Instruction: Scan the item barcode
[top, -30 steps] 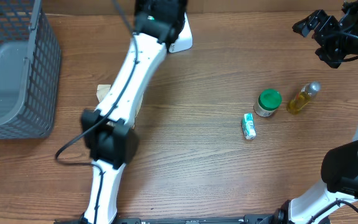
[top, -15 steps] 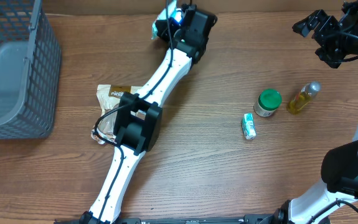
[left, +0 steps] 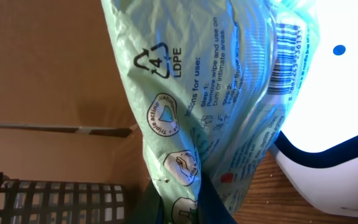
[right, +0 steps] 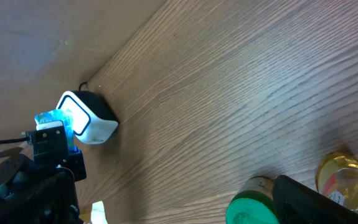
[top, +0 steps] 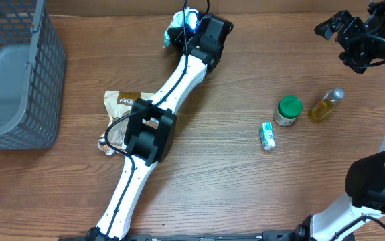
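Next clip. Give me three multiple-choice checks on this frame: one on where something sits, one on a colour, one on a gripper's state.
1. Where on the table is the grey wire basket?
A. its left edge
B. its right edge
C. dead centre

2. What colour is the lid of the jar?
A. red
B. green
C. white

3. What is the left gripper doing?
A. jaws wide open, empty
B. jaws shut on the pale green packet
C. jaws shut on nothing

Answers: A, the basket fills the overhead view's left side. B, the lid shows green from above. B, the left wrist view shows the packet pinched and held beside the scanner.
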Controlling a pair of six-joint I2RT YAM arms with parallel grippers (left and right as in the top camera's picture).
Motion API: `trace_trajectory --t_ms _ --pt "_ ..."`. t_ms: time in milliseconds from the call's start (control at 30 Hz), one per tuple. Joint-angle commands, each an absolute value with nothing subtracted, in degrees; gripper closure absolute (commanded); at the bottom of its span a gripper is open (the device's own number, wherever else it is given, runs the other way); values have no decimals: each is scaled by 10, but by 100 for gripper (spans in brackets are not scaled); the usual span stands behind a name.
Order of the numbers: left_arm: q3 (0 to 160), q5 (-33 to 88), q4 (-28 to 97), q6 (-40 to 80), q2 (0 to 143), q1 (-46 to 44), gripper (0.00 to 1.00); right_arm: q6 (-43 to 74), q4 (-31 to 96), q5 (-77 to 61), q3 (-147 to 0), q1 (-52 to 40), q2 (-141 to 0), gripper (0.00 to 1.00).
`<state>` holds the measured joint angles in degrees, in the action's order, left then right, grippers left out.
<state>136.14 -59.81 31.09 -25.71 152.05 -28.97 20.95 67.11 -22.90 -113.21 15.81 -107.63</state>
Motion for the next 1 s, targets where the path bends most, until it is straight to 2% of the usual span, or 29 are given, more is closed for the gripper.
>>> trace_trajectory --t_ms 0,167,300,533,733,967 --pt "1370 -564 312 -270 1522 -297 96 206 670 -225 -1144 158 -1068 0" --pt "1370 -549 312 -247 1476 -297 96 206 670 -225 -1144 158 -1068 0" --pt "1370 -470 365 -195 1409 -299 96 206 670 -225 -1144 158 -1068 0" --pt "1370 -218 595 29 1307 -303 96 206 670 -225 -1144 158 -1068 0" --pt "1370 -43 737 185 1304 -303 96 206 670 -225 -1144 158 -1068 0" --pt "1370 200 779 198 1357 -312 96 206 670 -225 -1144 158 -1068 0"
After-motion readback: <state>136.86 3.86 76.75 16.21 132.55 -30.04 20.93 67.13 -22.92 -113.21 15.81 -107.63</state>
